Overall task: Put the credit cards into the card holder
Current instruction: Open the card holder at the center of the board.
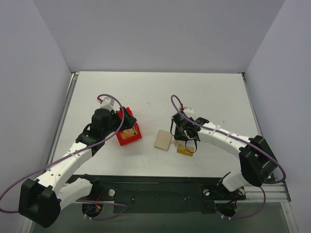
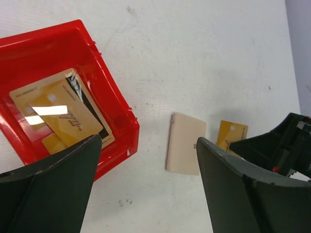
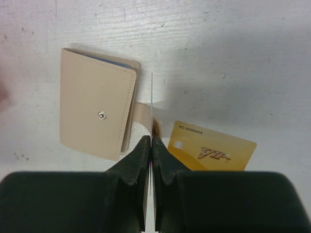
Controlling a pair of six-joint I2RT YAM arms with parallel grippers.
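Right wrist view first: my right tool (image 3: 151, 140) is pinched fully shut, and a hair-thin pale line runs up from between its pads (image 3: 140, 158). I read that as a held card (image 3: 151, 97) seen edge-on. Only the edge shows, so I cannot make out its face or colour. Just left of it the card holder (image 3: 95, 109) lies folded shut on the surface (image 3: 233, 53), snap stud up, with a sliver of blue lining showing along its far edge. Its tab (image 3: 141, 112) sticks out to the right toward the pads; I cannot tell whether it touches the held edge. Just right of the pads a loose card (image 3: 211, 148), orange-yellow with VIP lettering, lies flat, its near edge cut off by the tool's black body.

In the left wrist view my left tool (image 2: 148, 143) stands wide open with nothing between its fingers (image 2: 58, 184). Beyond the left finger sits the red bin (image 2: 114, 97) holding stacked cards (image 2: 65, 116) that overlap at angles. Glare blots part of the top one and the finger hides the bin's near end, so I cannot count them.

From the top view the left tool hangs over the bin's far side and covers part of it. The bin lies left of the holder with bare surface between them. The right tool and its cable loop mask the spot where the holder's tab and the held edge meet.
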